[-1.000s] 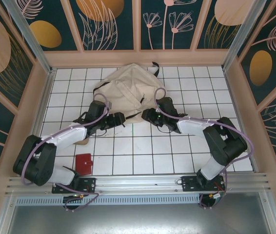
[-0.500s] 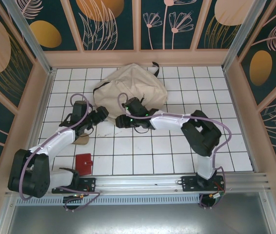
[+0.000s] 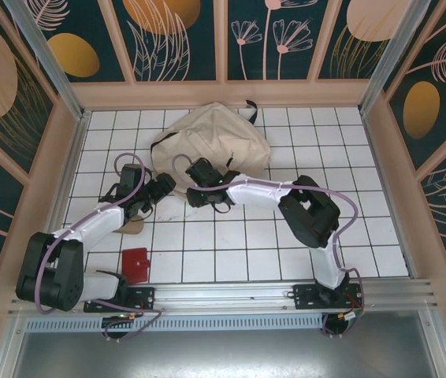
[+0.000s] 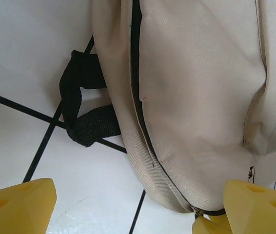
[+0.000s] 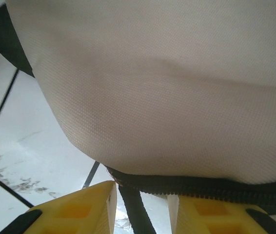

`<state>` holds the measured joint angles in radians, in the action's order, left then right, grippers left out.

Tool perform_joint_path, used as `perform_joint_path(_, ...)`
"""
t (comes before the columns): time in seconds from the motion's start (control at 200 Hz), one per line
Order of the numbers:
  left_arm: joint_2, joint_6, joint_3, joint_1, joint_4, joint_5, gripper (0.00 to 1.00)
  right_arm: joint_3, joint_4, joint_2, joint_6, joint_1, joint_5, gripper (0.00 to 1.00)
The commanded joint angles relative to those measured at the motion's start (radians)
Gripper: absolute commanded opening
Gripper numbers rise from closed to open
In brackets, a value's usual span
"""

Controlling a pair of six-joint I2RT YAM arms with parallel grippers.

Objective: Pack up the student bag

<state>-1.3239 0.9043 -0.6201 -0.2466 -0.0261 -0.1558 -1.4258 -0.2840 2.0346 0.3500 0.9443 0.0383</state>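
The bag [image 3: 211,142] lies just ahead of both pincers, nearer the right pincer [image 5: 142,190], whose close-set fingers flank a black strap [image 5: 133,209], grip impossible to tell, while the left pincer [image 4: 139,187] gapes wide at its corner.

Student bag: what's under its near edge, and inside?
A black strap loop sticks out from under the student bag onto the white tiles. The fabric covers the tiles beneath and whatever is inside.

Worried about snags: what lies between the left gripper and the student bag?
Left wrist view: bare tile and a grid line; the student bag nearly meets the left gripper.
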Motion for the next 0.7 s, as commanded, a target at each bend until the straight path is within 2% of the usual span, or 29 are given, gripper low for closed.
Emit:
perform_joint_path(0.0,-0.001,0.011,0.014,0.008,0.015,-0.002,0.89,-0.05,-0.089,0.033,-0.034,0.026,0.086,0.34)
perform_joint_path(0.26,0.0,0.01,0.017,0.009,0.008,0.007,0.89,-0.084,-0.139,0.055,-0.011,0.056,0.124,0.36)
perform_joint_path(0.515,0.007,0.021,0.023,0.009,-0.013,0.043,0.89,-0.097,-0.123,0.085,0.023,0.064,0.08,0.42)
perform_joint_path(0.565,0.012,0.025,0.026,0.009,-0.018,0.058,0.89,-0.094,-0.118,0.09,0.037,0.063,0.083,0.4)
perform_joint_path(0.696,0.018,0.029,0.033,0.01,-0.018,0.072,0.9,-0.093,-0.107,0.104,0.07,0.063,0.111,0.28)
